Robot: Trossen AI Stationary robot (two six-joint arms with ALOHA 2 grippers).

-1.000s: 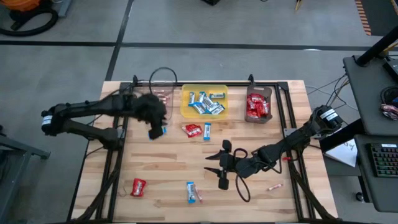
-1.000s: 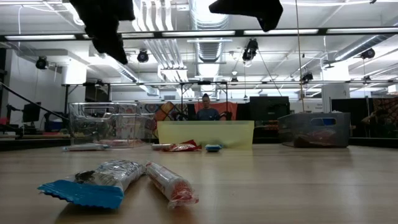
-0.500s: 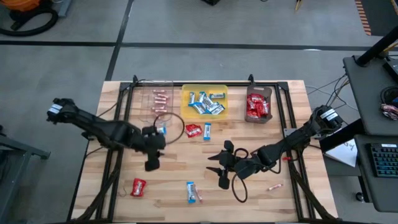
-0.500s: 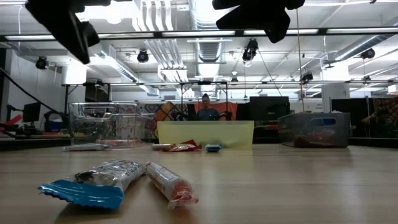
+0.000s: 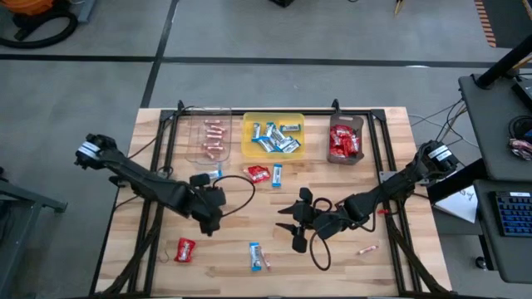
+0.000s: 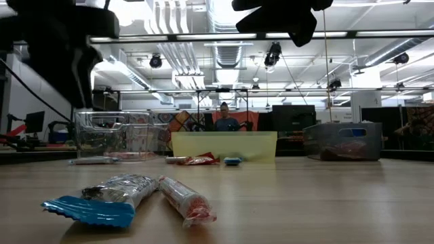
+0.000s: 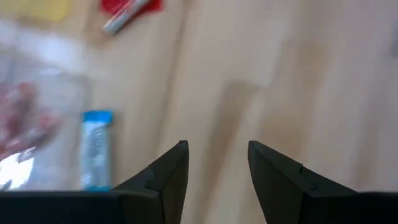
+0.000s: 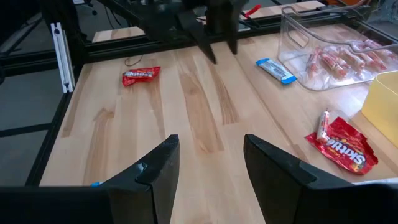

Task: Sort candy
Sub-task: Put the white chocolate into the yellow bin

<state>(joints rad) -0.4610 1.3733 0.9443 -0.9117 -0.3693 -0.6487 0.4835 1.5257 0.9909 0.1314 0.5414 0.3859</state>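
Both hands hung open and empty over the table point(image 5: 249, 228): left hand point(image 5: 212, 223) near a blue-and-white bar point(image 5: 214, 175), right hand point(image 5: 293, 224) mid-table.

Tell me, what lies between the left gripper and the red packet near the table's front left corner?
In the high view only bare wood lies between the left gripper and the red packet. No other candy sits on that stretch.

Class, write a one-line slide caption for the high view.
Both arms over the table, left hand and right hand open and empty, loose candy lying before three part-filled trays.
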